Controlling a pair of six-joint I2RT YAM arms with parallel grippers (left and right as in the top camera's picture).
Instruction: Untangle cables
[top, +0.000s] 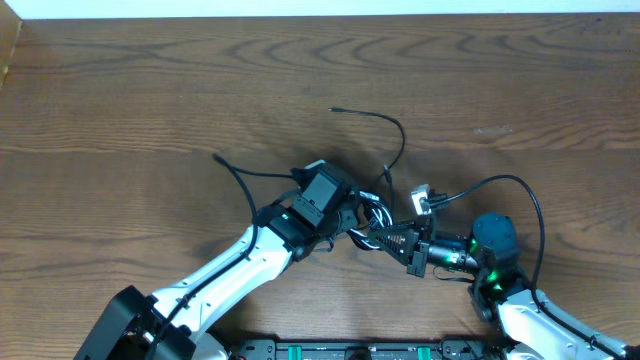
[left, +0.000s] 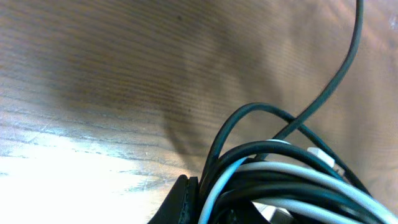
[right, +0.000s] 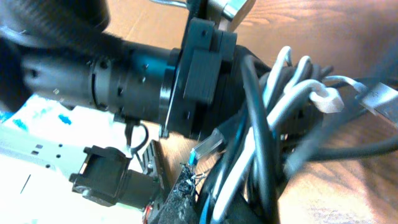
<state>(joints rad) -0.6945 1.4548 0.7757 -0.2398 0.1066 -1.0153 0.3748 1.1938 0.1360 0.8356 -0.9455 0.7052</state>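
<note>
Bench (top: 150, 90): brown wood-grain top, seen from above, with both robot arms reaching in from the near edge.
Cables (top: 372, 218): a tight knot of black cords with white ones among them, lying around the middle of the bench, a little toward the near edge, between the two grippers.
Left gripper (top: 348, 215): clenched on the left side of the knot. Its wrist view shows black and white cords (left: 298, 169) bunched right against a finger (left: 183, 199).
Right gripper (top: 385, 240): clenched into the right side of the knot. I cannot tell which cord it holds.
Loose black cord (top: 400, 135): curves out of the knot toward the far edge, its end lying free.
Left arm's camera cable: trails from the wrist toward the left edge.
Right wrist camera: small and pale, just to the right of the knot.
</note>
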